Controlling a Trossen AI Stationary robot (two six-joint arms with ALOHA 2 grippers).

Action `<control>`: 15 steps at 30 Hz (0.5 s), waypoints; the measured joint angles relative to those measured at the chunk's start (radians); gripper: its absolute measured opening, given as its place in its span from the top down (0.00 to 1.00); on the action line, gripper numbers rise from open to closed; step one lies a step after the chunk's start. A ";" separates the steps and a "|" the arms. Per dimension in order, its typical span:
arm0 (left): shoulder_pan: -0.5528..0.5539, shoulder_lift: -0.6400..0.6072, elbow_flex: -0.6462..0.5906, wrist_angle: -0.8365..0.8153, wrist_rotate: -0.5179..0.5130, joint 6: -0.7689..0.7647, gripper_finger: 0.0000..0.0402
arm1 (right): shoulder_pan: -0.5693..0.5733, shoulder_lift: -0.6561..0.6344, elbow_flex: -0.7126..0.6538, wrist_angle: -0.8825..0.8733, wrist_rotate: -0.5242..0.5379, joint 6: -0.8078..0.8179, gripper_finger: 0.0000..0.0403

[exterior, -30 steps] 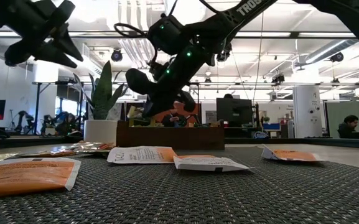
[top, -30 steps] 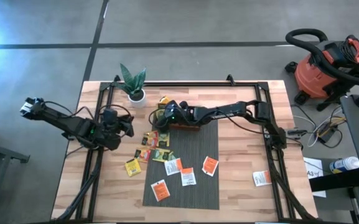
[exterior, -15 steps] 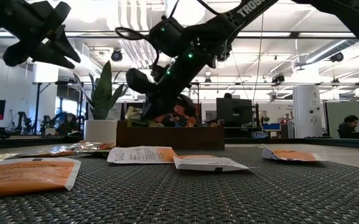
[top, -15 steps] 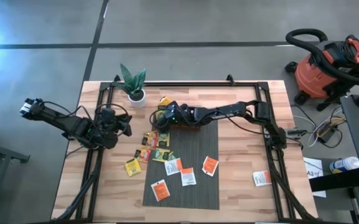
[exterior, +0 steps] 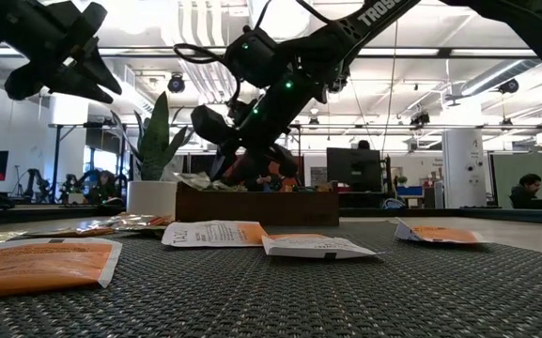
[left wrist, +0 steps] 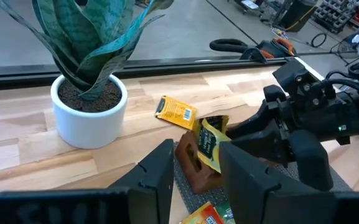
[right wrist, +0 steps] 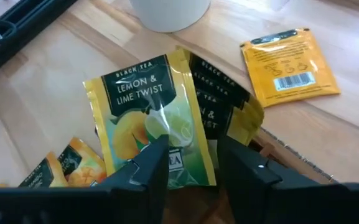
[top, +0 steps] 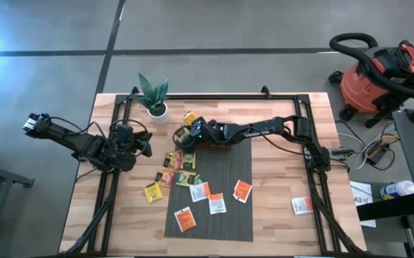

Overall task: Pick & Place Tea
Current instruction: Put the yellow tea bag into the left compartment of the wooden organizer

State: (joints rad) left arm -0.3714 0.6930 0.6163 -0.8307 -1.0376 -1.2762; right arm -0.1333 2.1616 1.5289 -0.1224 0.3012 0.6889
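A yellow-green tea sachet [right wrist: 148, 118] stands in the left end compartment of the brown wooden tray [top: 217, 145], leaning against dark sachets [right wrist: 219, 99] behind it. My right gripper [right wrist: 195, 168] hovers open just above and in front of it, at the tray's left end [top: 185, 136]. Several more sachets [top: 210, 195] lie flat on the grey mat [top: 228, 215] and on the wood beside it. My left gripper [left wrist: 195, 177] waits open and holding nothing near the table's left edge [top: 143, 145], raised above the table.
A potted plant [top: 154, 100] stands at the far left, close to the tray's end. One yellow sachet [top: 189, 115] lies on the wood beyond the tray, and another sachet [top: 302, 206] lies near the right rail. Black frame rails [top: 110, 193] run along both sides.
My right gripper has opened over the tray's left end and let go of the yellow-green sachet, which now stands in the end compartment. The arm has stayed in place.
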 joint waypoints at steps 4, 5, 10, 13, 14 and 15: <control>0.000 0.000 0.000 0.001 0.004 -0.001 0.70 | 0.000 -0.008 0.002 -0.002 -0.037 -0.001 0.66; 0.000 0.000 0.000 0.002 0.005 -0.001 0.70 | 0.000 -0.013 0.003 -0.004 -0.040 -0.008 0.67; 0.000 0.000 0.000 0.010 0.012 -0.003 0.70 | -0.007 -0.052 0.004 -0.063 -0.038 -0.080 0.68; 0.000 0.001 0.000 0.010 0.017 -0.006 0.70 | -0.016 -0.069 0.004 -0.099 -0.087 -0.152 0.70; 0.000 0.001 0.000 0.011 0.017 -0.007 0.70 | -0.021 -0.076 0.004 -0.095 -0.166 -0.192 0.70; 0.000 0.002 0.000 0.012 0.017 -0.007 0.70 | -0.024 -0.079 0.004 -0.082 -0.267 -0.229 0.71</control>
State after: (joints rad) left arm -0.3710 0.6953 0.6163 -0.8191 -1.0202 -1.2831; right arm -0.1575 2.0822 1.5333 -0.2045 0.0338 0.4600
